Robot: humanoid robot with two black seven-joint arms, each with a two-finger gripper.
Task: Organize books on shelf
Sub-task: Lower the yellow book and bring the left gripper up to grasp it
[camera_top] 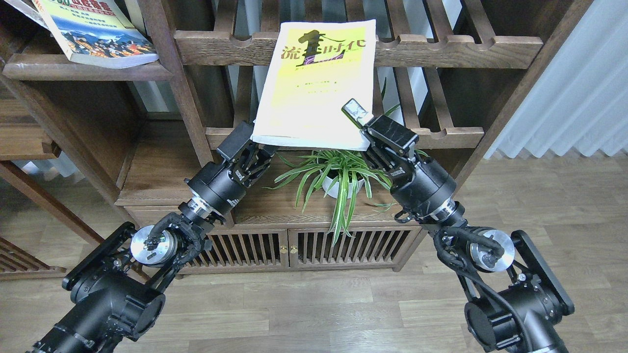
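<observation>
Fingers of my right gripper [360, 128] clamp the yellow-green paperback book's [316, 83] lower right corner; my left gripper [255, 144], its finger state unclear, meets its lower left corner.

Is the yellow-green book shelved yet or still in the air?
In the air: yellow-green book is held at its lower right corner by right gripper; left gripper only touches its lower left corner.

Yellow book [314, 83] showing glossy paper cover w/ glare. Racks [441, 46] & cabinet [167, 171] looking like dark matt wood. Arms [422, 186] showing black matt casing, shiny metal joints.
</observation>
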